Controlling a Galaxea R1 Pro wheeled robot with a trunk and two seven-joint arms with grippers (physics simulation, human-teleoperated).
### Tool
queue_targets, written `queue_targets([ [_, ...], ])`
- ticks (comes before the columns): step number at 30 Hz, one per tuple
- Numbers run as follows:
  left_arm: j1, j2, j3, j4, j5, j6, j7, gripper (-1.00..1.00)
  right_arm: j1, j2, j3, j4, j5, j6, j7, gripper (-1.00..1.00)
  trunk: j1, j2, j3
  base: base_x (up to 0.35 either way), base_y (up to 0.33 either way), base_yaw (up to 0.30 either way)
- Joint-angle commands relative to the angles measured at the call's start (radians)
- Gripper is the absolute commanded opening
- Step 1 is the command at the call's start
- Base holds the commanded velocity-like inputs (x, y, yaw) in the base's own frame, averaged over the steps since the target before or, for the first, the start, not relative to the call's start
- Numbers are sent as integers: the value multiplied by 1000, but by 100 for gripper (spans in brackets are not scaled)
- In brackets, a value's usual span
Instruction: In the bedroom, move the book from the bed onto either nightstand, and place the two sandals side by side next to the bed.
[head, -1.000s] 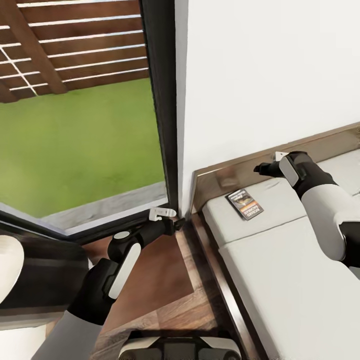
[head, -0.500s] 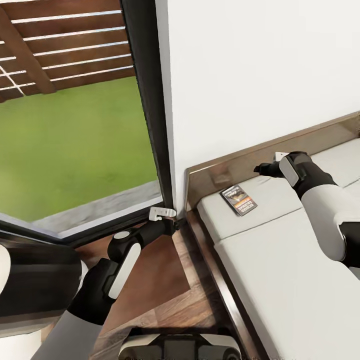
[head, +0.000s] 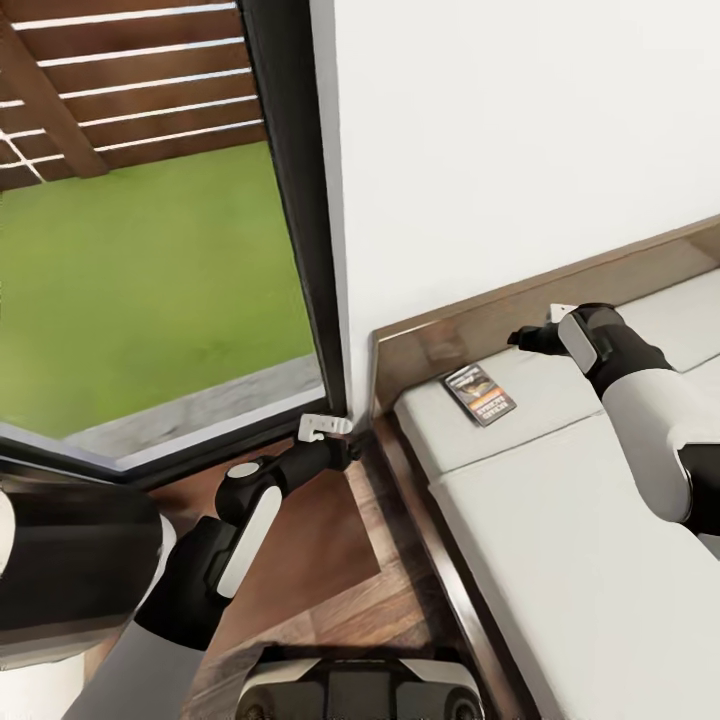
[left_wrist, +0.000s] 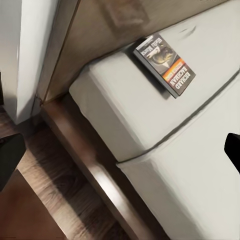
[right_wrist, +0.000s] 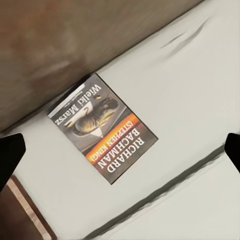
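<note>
While viewed from head: book lies flat at bed corner — by headboard.
Right gripper: jaws spread wide, nothing held.
Left gripper: jaws spread — empty.

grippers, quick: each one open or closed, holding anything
Left gripper: open, empty, above the brown wood-plank floor.
Right gripper: open, empty, above the light-grey mattress.

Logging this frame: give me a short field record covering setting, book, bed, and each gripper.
setting: bedroom corner, white wall, dark-framed glass with grass outside, wood-plank floor
book: flat on the mattress, cover up, near the headboard, untouched
bed: dark-brown frame, light-grey mattress
right gripper: above the mattress beside the book, apart from it, empty; opening unclear
left gripper: low over the floor by the bed's corner, empty; opening unclear
sandals, nightstand: not in frame
</note>
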Motion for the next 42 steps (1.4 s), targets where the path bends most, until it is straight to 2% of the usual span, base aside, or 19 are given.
queue_targets([
  [1,0,0,1,-1,3,6,-2,100,0,-1,8,-1,-11,4,-7,100,0,-2,-3,0,0,135],
  [16,0,1,1,-1,3,6,-2,100,0,-2,7,-4,-8,0,-5,100,0,-2,-26,0,0,42],
  [22,-1,2,1,-1,3,6,-2,100,0,-2,7,-3,-10,-49,-4,100,0,-2,-36,0,0,0],
  [32,-1,3,1,-2,3,6,-2,100,0,-2,11,-5,-6,-81,-3,100,0,-2,-52,0,0,0],
  [42,-1,4,1,-2,5,6,-3,100,0,-2,11,0,-9,-199,-3,100,0,-2,-67,0,0,0],
])
